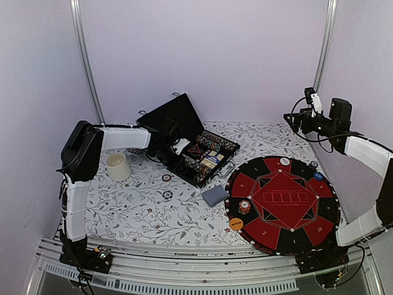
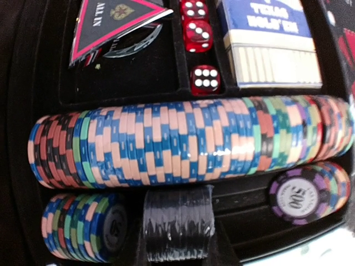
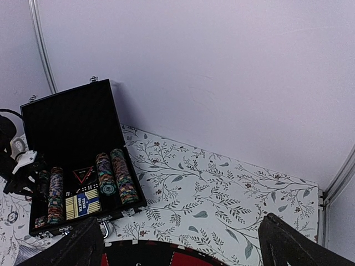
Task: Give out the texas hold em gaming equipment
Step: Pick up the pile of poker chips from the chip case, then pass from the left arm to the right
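L claw: left gripper (image 1: 178,146) hangs over the tray of the open black chip case (image 1: 175,117). Fingers aren't seen in the wrist view, so open or closed can't be told.
Chips vs L claw: long row of multi-coloured poker chips (image 2: 188,141) lies directly under the L wrist cam, w/ shorter rows beside it.
R claw: right gripper (image 3: 178,221) is raised at far right, fingers spread wide w/ nothing betw. them, well apart from the case.
Mat: red-and-black round felt mat (image 1: 288,215) carries a small chip stack (image 1: 244,206), orange button disc (image 1: 236,224), white button disc (image 1: 284,161) and blue button disc (image 1: 318,176).
Cards: grey-blue card deck (image 1: 215,195) lies on the floral tablecloth (image 1: 135,209), betw. case and mat.
Other: cream cup (image 1: 118,166) stands left of the case.
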Tool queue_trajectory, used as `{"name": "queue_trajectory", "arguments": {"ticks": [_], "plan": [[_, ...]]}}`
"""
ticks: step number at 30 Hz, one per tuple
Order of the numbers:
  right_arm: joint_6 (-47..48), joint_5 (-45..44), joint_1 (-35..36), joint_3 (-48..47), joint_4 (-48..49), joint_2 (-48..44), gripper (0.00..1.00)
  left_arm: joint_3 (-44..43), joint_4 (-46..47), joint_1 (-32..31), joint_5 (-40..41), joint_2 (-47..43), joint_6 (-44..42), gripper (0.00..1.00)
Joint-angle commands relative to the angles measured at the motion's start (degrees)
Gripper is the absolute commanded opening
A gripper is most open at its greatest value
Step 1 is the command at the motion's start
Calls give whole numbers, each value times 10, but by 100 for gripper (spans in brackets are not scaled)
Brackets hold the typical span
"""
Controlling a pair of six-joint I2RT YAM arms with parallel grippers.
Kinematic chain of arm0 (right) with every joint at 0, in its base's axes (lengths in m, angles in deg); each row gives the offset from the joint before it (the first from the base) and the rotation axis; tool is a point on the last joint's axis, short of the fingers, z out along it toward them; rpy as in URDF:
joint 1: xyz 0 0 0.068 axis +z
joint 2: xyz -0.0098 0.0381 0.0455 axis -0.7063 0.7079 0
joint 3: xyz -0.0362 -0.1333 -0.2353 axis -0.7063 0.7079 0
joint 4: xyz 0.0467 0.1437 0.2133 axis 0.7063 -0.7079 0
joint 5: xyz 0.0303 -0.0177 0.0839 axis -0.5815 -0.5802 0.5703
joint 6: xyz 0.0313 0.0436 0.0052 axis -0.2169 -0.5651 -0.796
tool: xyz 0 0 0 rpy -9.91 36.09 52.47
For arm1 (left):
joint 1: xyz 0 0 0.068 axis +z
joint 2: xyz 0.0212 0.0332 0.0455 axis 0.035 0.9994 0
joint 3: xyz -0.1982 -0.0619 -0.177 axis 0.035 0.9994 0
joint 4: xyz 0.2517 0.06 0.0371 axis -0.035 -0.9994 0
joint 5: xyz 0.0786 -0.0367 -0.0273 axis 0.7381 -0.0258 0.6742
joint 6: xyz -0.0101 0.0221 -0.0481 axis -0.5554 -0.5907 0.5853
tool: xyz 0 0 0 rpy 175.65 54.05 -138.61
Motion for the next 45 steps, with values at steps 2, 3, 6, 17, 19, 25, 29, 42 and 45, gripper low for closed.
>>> {"name": "queue_trajectory", "arguments": {"ticks": [2, 3, 6, 17, 19, 25, 29, 42, 45], "plan": [[0, 35, 6, -35, -30, -18, 98, 5, -2, 2, -43, -39, 16, 0], [1, 32, 10, -42, -40, -15, 98, 9, -2, 3, -51, -50, 19, 0], [35, 2, 45, -70, -93, -3, 97, 22, -2, 2, -77, -84, 30, 0], [380, -65, 357, -41, -60, 14, 99, 151, 192, 1, -237, -237, 198, 0], [424, -67, 394, -49, -25, 46, 99, 176, 248, 1, -279, -251, 244, 0], [503, -123, 459, -137, -21, 166, 100, 212, 306, 1, -355, -280, 297, 0], [508, -108, 465, -175, -25, 202, 91, 234, 334, 1, -374, -296, 313, 0], [527, -105, 480, -220, -53, 256, 62, 237, 348, 2, -394, -295, 314, 0], [529, -117, 480, -230, -56, 264, 52, 237, 351, 2, -397, -294, 314, 0]]}}
